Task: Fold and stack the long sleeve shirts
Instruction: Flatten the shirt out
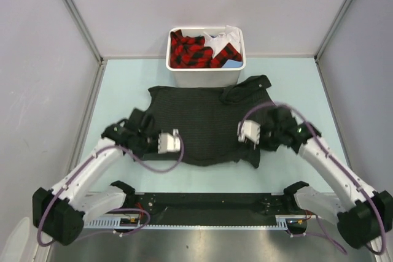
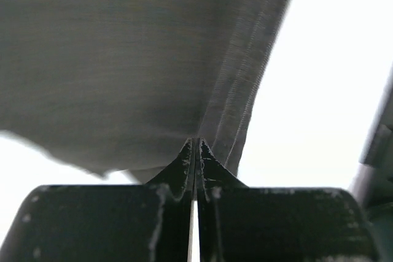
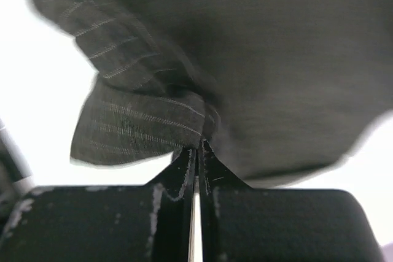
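Left wrist view shows left claw (image 2: 196, 142) pinching dark shirt (image 2: 123, 59); right claw (image 3: 198, 145) likewise.

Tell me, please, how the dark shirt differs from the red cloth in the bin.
The dark shirt is charcoal, finely pinstriped; the red cloth is black-checked. The shirt lies spread on the table; the cloth sits bunched in the white bin. Both are fabric.
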Available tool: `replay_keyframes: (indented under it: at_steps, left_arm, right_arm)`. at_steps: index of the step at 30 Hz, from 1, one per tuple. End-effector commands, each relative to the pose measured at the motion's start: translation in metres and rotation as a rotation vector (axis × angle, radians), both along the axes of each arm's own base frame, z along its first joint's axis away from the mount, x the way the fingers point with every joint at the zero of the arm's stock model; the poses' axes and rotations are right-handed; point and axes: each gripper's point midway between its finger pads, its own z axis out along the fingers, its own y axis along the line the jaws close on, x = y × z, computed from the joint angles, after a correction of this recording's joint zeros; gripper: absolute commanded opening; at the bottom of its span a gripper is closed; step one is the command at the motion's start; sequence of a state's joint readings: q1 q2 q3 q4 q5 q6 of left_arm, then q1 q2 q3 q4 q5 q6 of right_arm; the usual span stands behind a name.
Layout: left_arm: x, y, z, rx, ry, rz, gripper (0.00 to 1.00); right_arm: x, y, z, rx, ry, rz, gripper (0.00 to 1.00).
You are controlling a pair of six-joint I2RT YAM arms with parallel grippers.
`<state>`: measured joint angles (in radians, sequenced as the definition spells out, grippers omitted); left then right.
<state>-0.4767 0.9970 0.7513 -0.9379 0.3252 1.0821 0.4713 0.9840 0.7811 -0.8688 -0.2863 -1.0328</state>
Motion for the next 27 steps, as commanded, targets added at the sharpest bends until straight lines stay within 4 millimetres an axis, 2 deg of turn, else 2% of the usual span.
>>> replay_keyframes:
  at_steps: [1,2,3,4,5,6,7,8,9,11,12,13,14,15,16,17,18,20,23,24,27]
  left_arm:
    - [0.087,-0.012,0.044,-0.146,-0.038,0.174,0.0]
    - [0.106,-0.01,0.044,-0.154,-0.041,0.223,0.0]
    - [0.133,-0.005,0.058,-0.184,-0.066,0.319,0.0]
    - [0.16,-0.005,0.065,-0.212,-0.12,0.366,0.0]
    - [0.18,0.002,0.049,-0.183,-0.097,0.432,0.0]
    - [0.201,0.009,0.056,-0.204,-0.119,0.514,0.0]
    - [0.219,0.014,0.053,-0.201,-0.138,0.557,0.0]
    - [0.227,0.017,0.036,-0.179,-0.098,0.591,0.0]
    - [0.237,0.024,0.034,-0.177,-0.092,0.642,0.0]
    - [0.243,0.029,0.021,-0.16,-0.066,0.683,0.0]
    - [0.243,0.032,0.018,-0.163,-0.058,0.712,0.03]
    - [0.242,0.032,0.018,-0.17,-0.05,0.718,0.07]
    - [0.239,0.029,0.023,-0.194,-0.046,0.716,0.11]
    - [0.23,0.023,0.024,-0.234,-0.003,0.694,0.21]
    - [0.225,0.018,0.027,-0.257,0.014,0.676,0.27]
    - [0.219,0.016,0.028,-0.266,0.03,0.662,0.33]
    - [0.209,0.014,0.03,-0.266,0.056,0.642,0.43]
    - [0.198,0.009,0.029,-0.273,0.097,0.615,0.5]
    - [0.18,0.008,0.028,-0.254,0.156,0.582,0.61]
    - [0.171,0.009,0.027,-0.236,0.179,0.559,0.68]
    - [0.157,0.007,0.031,-0.23,0.207,0.518,0.76]
  right_arm:
    - [0.078,0.005,0.037,0.135,0.016,-0.091,0.0]
    - [0.097,0.005,0.04,0.152,0.025,-0.136,0.0]
    - [0.135,0.0,0.07,0.19,-0.048,-0.186,0.0]
    - [0.164,0.0,0.052,0.192,0.003,-0.228,0.0]
    - [0.183,-0.002,0.054,0.21,0.009,-0.283,0.0]
    - [0.217,-0.009,0.072,0.207,-0.062,-0.335,0.0]
    - [0.229,-0.012,0.069,0.189,-0.052,-0.368,0.05]
    - [0.241,-0.016,0.049,0.161,0.006,-0.403,0.09]
    - [0.244,-0.027,0.06,0.185,0.045,-0.476,0.3]
    - [0.235,-0.036,0.056,0.21,0.134,-0.522,0.56]
    - [0.219,-0.038,0.055,0.236,0.208,-0.541,0.65]
    - [0.205,-0.047,0.049,0.248,0.261,-0.576,0.73]
    - [0.192,-0.049,0.059,0.274,0.267,-0.586,0.73]
    - [0.174,-0.041,0.061,0.316,0.324,-0.588,0.73]
    - [0.154,-0.037,0.049,0.323,0.388,-0.594,0.73]
    - [0.141,-0.033,0.048,0.338,0.419,-0.589,0.73]
    - [0.129,-0.027,0.057,0.377,0.431,-0.582,0.73]
    - [0.107,-0.015,0.042,0.386,0.532,-0.62,0.7]
    - [0.094,-0.006,0.018,0.394,0.657,-0.701,0.7]
    - [0.091,-0.004,0.007,0.388,0.712,-0.721,0.69]
    - [0.084,-0.004,-0.01,0.383,0.814,-0.802,0.7]
